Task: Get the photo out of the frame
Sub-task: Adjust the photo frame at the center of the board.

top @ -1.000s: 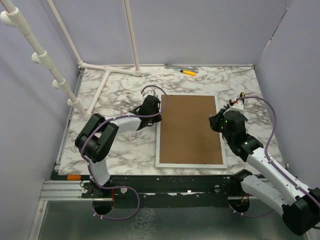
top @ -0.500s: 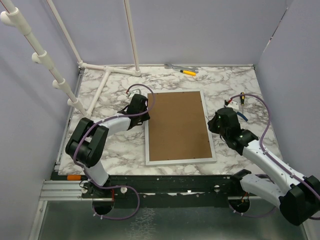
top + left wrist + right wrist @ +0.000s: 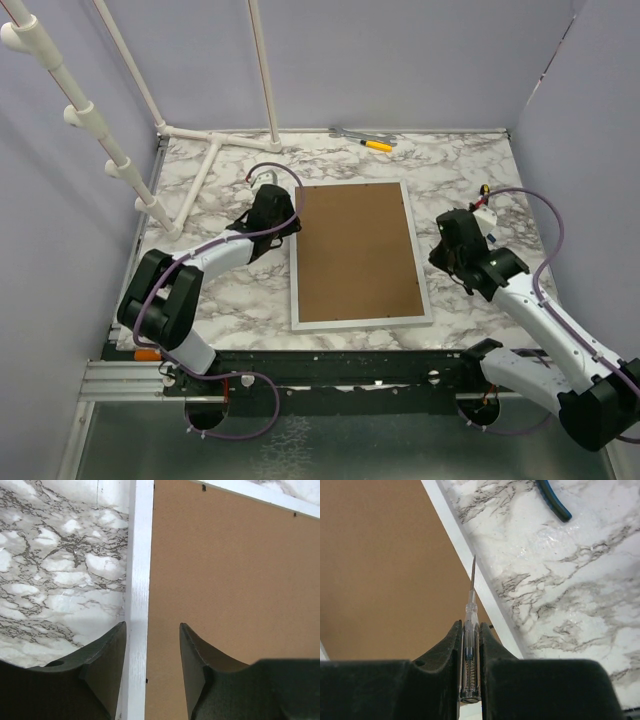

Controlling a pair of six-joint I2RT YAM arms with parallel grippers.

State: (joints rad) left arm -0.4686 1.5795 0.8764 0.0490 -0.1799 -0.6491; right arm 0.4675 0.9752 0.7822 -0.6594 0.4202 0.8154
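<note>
The frame (image 3: 300,300) lies face down on the marble table, its brown fibreboard back (image 3: 355,250) facing up. The photo is hidden under that back. My left gripper (image 3: 289,222) is open at the frame's left side. In the left wrist view its fingers (image 3: 107,665) straddle the white rail (image 3: 139,580) without gripping it. My right gripper (image 3: 443,250) hovers just off the frame's right edge, shut on a clear-handled screwdriver (image 3: 470,645). The tip of that tool points over the white rail (image 3: 485,587).
A yellow-handled tool and other hand tools (image 3: 372,143) lie at the back edge. White pipe rails (image 3: 215,150) run along the back left. A dark blue handle (image 3: 552,502) lies on the marble right of the frame. Purple walls enclose the table.
The frame slid left across the table with my left gripper, which then opened. My right arm drew back to the right, off the frame's edge, still holding the screwdriver.
</note>
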